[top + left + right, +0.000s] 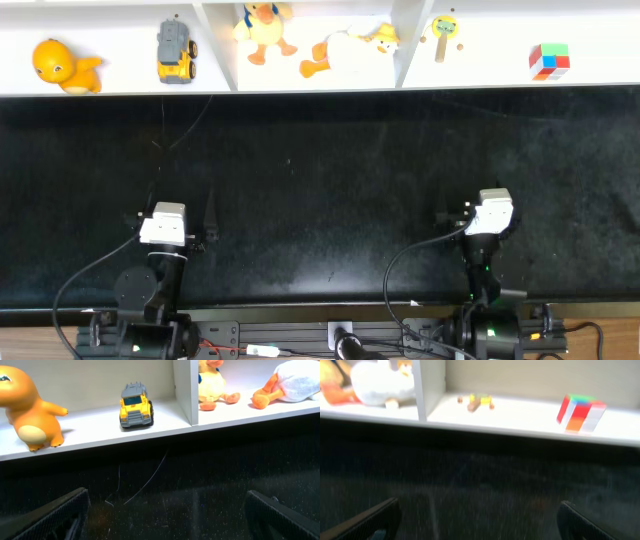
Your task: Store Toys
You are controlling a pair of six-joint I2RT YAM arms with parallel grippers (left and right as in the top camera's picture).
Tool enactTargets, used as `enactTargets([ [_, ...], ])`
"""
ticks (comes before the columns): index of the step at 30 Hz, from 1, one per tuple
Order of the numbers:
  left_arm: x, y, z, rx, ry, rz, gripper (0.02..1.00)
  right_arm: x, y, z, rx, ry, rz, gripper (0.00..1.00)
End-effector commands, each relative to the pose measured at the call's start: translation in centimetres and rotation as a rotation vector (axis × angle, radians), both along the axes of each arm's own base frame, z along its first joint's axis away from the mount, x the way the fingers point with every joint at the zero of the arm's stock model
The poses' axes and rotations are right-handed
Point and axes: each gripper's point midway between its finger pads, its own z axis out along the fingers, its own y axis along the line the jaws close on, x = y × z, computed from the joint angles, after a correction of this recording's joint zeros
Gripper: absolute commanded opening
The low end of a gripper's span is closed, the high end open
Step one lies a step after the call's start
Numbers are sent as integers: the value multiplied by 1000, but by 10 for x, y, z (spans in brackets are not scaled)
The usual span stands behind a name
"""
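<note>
Ahead of your wide-spread left gripper (pixel 166 499) sits the yellow truck (pixel 136 405); your right gripper (pixel 479 510), equally wide, faces the small wooden toy.

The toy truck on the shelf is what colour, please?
The toy truck is yellow and grey; left wrist view.

All six toys sit in a white shelf (pixel 300 88) with three compartments. In the left compartment an orange dinosaur figure (pixel 30 410) stands upright, with a yellow and grey toy truck (pixel 136 405) on its wheels well apart from it. In the middle compartment a yellow plush duck (pixel 212 385) sits beside a white plush bird (pixel 295 382) lying on its side. The right compartment holds a small wooden toy (pixel 476 401) and a multicoloured cube (pixel 580 412), well apart.
</note>
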Motion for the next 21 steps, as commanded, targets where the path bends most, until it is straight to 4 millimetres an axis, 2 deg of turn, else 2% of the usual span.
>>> enactTargets([
  [1,0,0,1,-6,-6,2,998,-4,0,19,-1,-96,-5,996],
  [4,0,0,1,-6,-6,2,998,-8,-2,36,-10,-172,-15,993],
  [7,0,0,1,-6,-6,2,998,-7,-10,34,-20,-164,-66,996],
  [21,0,0,1,-6,-6,2,998,-7,-10,33,-19,-158,-65,998],
])
